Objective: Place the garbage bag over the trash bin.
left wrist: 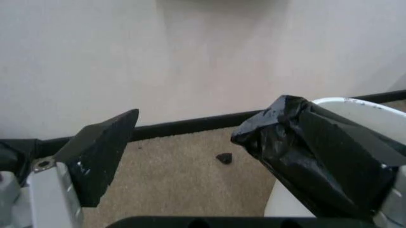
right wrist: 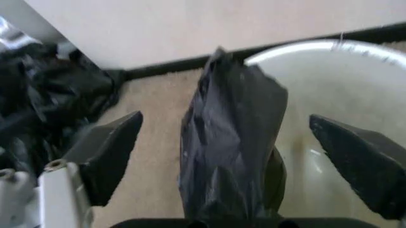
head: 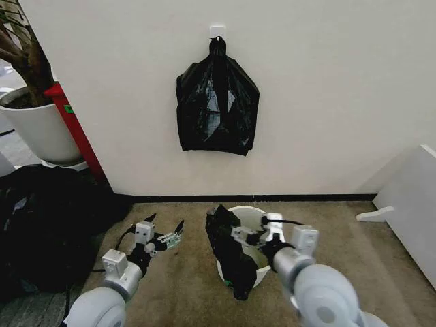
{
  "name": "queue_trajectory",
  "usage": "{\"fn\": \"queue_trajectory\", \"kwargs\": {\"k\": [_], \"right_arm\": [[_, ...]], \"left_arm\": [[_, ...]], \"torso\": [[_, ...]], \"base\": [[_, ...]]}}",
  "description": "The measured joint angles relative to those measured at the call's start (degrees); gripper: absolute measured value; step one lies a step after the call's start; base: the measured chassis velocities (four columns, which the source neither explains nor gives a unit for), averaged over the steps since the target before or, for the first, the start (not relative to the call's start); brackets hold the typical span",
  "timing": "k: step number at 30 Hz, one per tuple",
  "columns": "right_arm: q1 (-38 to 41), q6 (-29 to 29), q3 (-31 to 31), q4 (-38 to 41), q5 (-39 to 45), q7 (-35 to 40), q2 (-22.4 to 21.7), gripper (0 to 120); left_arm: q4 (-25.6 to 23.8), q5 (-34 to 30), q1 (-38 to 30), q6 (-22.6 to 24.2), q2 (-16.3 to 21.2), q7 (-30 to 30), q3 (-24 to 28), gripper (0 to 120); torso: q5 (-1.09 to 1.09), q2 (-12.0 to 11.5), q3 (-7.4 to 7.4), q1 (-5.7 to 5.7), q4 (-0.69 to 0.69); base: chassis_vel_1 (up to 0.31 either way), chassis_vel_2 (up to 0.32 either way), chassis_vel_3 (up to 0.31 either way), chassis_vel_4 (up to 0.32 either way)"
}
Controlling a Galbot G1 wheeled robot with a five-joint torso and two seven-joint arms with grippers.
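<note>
The trash bin (head: 253,216), a small round cream-white bucket, stands on the carpet near the wall. The garbage bag (head: 227,255), thin glossy black plastic, hangs bunched over the bin's left rim and down its outside. My right gripper (head: 253,230) is open at the rim. In the right wrist view the garbage bag (right wrist: 231,142) hangs between its spread fingers without touching either, and the trash bin (right wrist: 330,95) lies behind. My left gripper (head: 165,222) is open to the left of the bin and holds nothing. In the left wrist view the left gripper (left wrist: 203,118) faces the garbage bag (left wrist: 273,128).
A thicker black bag bundle (head: 216,102) hangs from a wall hook above the bin. A large dark heap of bags (head: 48,225) lies at the left, with a white plant pot (head: 41,126) behind it. White furniture (head: 415,204) stands at the right. A small black scrap (left wrist: 224,158) lies on the carpet.
</note>
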Motion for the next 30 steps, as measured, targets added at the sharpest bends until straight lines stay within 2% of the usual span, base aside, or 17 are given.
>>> {"fn": "queue_trajectory", "kwargs": {"k": [4,5,9,13,15,19,21,24,25,30], "right_arm": [[1.03,0.45,-2.68,-3.94,-1.59,0.30,0.91,73],[1.03,0.45,-2.68,-3.94,-1.59,0.30,0.91,73],[1.93,0.63,-3.62,-5.80,-1.47,1.58,1.31,58],[2.13,0.88,-3.72,-6.26,-1.08,2.31,1.19,40],[2.08,0.92,-3.72,-6.26,-1.05,2.42,1.12,37],[1.68,1.13,-3.64,-6.16,-1.01,2.89,0.86,19],[1.64,1.20,-3.58,-6.22,-1.00,2.96,0.82,16],[1.59,1.66,-3.32,-6.40,-0.87,3.57,0.77,3],[1.56,1.81,-3.22,-6.37,-0.78,3.78,0.77,0],[1.43,2.42,-1.66,-5.36,0.24,4.71,0.74,0]], "left_arm": [[-0.67,0.03,0.66,-0.40,-0.61,0.43,-0.35,100],[-0.67,0.03,0.66,-0.40,-0.61,0.43,-0.35,100],[-1.44,0.07,1.30,-0.52,-1.01,1.00,-0.35,100],[-1.80,0.77,1.28,-0.87,-1.05,1.52,-0.31,100],[-1.84,0.92,1.22,-0.94,-1.04,1.62,-0.30,100],[-2.27,1.02,1.13,-1.04,-1.00,1.74,-0.20,100],[-2.39,1.02,1.17,-1.04,-0.98,1.75,-0.19,100],[-2.76,1.01,1.36,-1.04,-0.93,1.78,-0.08,100],[-2.83,1.01,1.39,-1.05,-0.91,1.79,0.02,100],[-3.17,1.02,1.54,-1.01,-0.57,1.85,1.08,100]], "torso": [[0.00,0.00,0.00,0.00,-0.01],[0.00,0.00,0.00,0.00,-0.01],[0.00,0.00,0.00,0.00,-0.01],[0.00,0.00,0.00,0.00,-0.01],[0.00,0.00,0.00,0.00,-0.01],[0.01,0.00,0.00,0.00,-0.01],[0.01,0.00,0.00,0.00,-0.01],[0.01,0.00,0.00,0.00,-0.01],[0.01,0.00,0.00,0.00,-0.01],[0.01,0.00,0.00,0.00,-0.01]], "base": [[0.000,0.000,0.000,0.000],[0.000,0.000,0.000,0.000],[0.000,0.000,0.000,0.000],[0.000,0.000,0.000,0.000],[0.000,0.000,0.000,0.000],[0.000,0.000,0.000,0.000],[0.000,0.000,0.000,0.000],[0.000,0.000,0.000,0.000],[0.000,0.000,0.000,0.000],[0.000,0.000,0.000,0.000]]}}
